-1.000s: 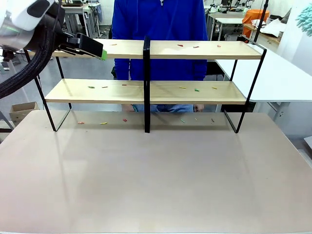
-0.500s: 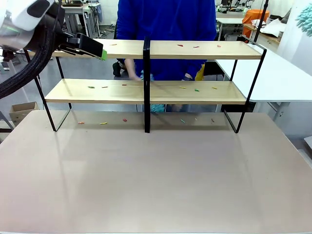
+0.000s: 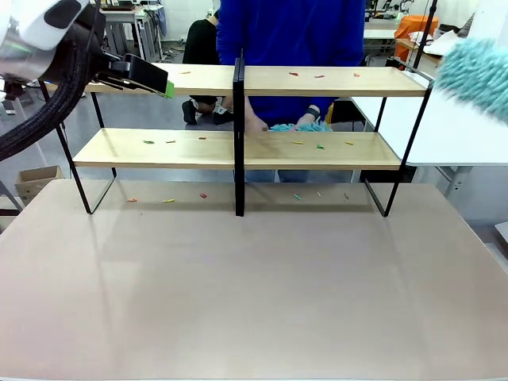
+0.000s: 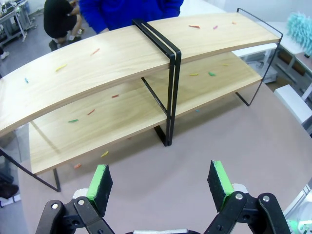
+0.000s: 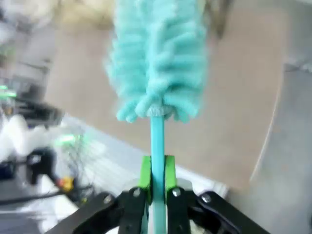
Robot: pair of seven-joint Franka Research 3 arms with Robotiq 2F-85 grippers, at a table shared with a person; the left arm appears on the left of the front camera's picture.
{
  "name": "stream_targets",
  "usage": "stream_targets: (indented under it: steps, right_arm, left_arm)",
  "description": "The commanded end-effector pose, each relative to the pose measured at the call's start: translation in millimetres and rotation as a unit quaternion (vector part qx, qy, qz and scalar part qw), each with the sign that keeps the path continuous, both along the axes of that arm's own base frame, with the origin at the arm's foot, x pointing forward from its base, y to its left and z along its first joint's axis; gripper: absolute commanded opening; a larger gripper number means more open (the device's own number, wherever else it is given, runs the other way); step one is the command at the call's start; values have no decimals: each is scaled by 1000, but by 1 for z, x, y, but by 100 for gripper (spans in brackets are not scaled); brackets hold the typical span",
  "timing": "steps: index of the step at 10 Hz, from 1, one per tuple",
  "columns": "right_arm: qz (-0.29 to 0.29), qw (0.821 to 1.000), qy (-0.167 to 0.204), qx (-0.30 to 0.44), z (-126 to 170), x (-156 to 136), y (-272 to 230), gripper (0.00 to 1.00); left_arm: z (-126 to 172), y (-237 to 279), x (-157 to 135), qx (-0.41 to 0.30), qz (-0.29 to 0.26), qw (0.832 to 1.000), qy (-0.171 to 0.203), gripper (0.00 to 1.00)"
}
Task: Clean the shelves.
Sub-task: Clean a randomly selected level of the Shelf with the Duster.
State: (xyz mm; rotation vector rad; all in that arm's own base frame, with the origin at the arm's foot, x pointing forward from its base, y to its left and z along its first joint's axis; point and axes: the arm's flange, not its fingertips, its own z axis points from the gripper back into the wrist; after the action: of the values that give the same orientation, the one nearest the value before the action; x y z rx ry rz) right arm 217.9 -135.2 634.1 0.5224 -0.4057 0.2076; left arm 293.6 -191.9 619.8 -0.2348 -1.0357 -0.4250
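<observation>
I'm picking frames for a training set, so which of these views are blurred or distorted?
Right wrist view: background smeared by blur, duster soft. Left wrist view: sharp, but the wide lens bows the shelves into curves. Front view: sharp, except the blurred duster at the right edge.

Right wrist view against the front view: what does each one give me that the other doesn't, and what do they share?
Right wrist view: the right gripper shut on the thin handle of the teal duster. Front view: the shelves strewn with coloured scraps, a person's hand at the lower board. Shared: the duster's fluffy head.
</observation>
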Motion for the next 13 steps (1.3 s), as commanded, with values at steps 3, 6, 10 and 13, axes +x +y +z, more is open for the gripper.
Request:
stream_targets:
  steps: [3, 6, 10, 13]
  right_arm:
    - [102, 993, -25, -57, -31, -28, 62, 12]
    - [110, 979, 76, -155, -51, -8, 105, 12]
    - [150, 979, 44, -132, -61, 67, 175, 12]
    - [142, 985, 29, -98, -68, 83, 205, 12]
  left_arm:
    - [0, 1, 0, -1, 1, 1000, -1, 100]
    - [0, 1, 0, -1, 1, 1000, -1, 100]
    - [0, 1, 0, -1, 1, 1000, -1, 100]
    - [0, 1, 0, -1, 1, 1000, -1, 100]
